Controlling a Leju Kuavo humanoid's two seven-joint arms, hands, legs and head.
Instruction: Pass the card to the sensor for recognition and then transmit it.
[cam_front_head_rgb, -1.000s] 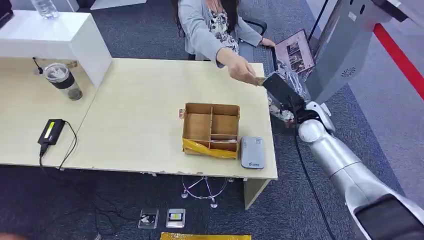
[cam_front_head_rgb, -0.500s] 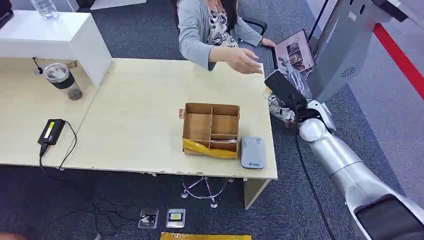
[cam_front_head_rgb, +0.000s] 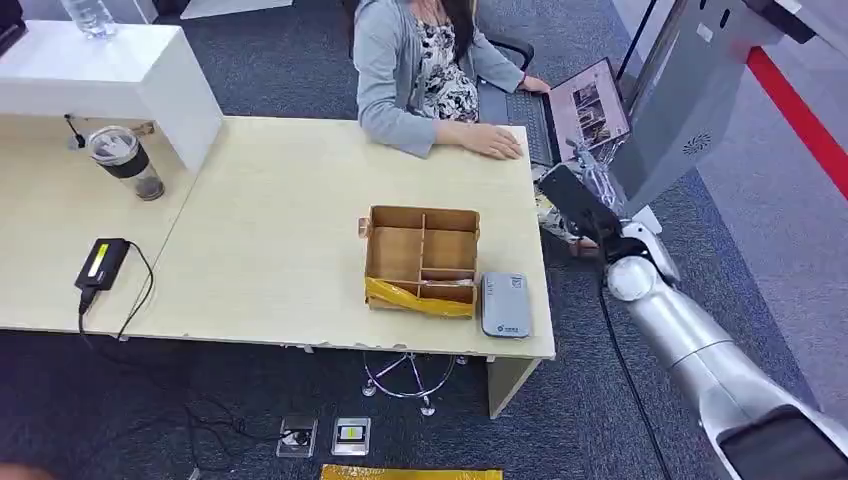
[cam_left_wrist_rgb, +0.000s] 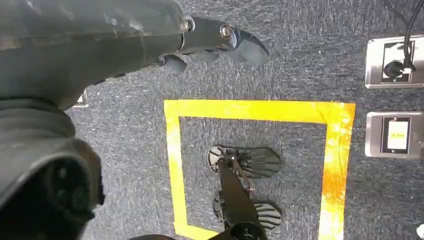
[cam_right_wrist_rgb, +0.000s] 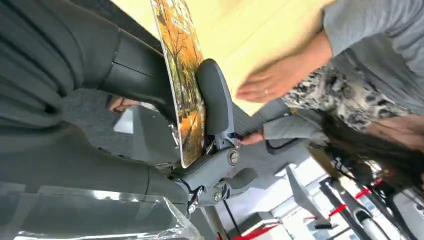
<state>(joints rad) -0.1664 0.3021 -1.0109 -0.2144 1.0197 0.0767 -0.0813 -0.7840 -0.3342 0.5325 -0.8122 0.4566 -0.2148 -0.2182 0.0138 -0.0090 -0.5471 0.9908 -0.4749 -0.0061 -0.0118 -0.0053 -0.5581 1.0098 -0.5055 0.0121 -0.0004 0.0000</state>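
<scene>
- The right hand is pinching the card just off the table's far right edge.
- Bare tabletop is lying between it and the sensor.
- The person's hand has withdrawn, now resting on the table.

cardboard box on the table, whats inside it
The cardboard box has open compartments that look empty; yellow tape wraps its front edge, and that front wall hides the nearest compartment's floor.
</scene>
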